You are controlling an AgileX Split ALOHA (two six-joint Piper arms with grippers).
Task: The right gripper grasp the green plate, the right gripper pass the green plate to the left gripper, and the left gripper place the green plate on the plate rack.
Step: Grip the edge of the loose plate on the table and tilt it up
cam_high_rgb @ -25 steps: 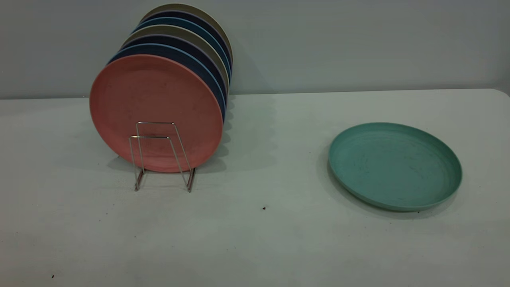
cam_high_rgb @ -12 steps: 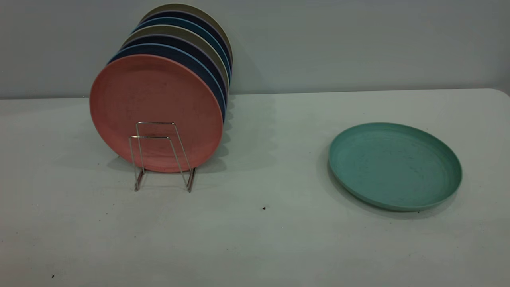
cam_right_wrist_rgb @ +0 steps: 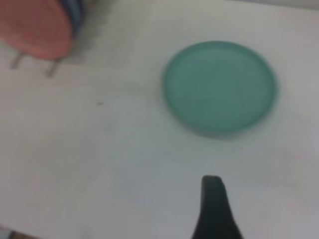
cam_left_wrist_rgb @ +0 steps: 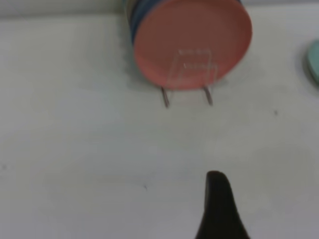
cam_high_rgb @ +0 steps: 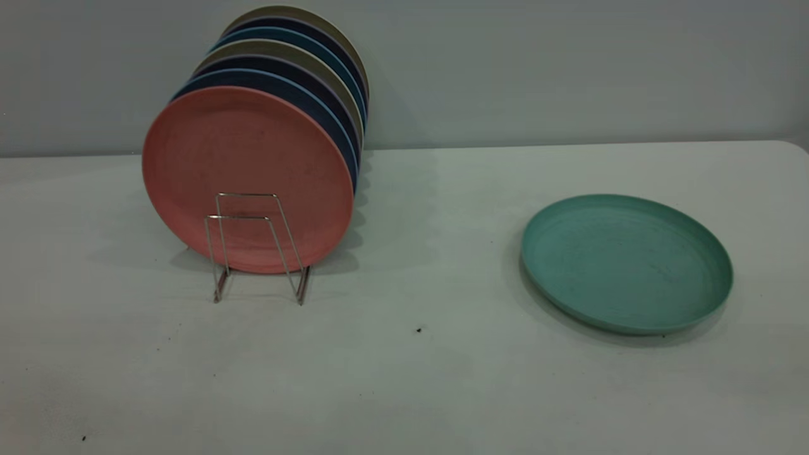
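Right fingers (cam_right_wrist_rgb: 213,209): one dark tip visible, spread unclear, above bare surface (cam_high_rgb: 404,379) | green plate (cam_right_wrist_rgb: 219,87) flat ahead of them, untouched | left fingers (cam_left_wrist_rgb: 219,209): spread unclear | rack (cam_left_wrist_rgb: 192,74) ahead, pink plate (cam_left_wrist_rgb: 192,42) frontmost.

The pale tabletop (cam_high_rgb: 404,379) carried a wire rack (cam_high_rgb: 256,246) on its left side, standing full of upright plates. Well apart from it, on the right, a green plate (cam_high_rgb: 626,262) lay flat. A few dark specks (cam_high_rgb: 418,330) dotted the surface between them.
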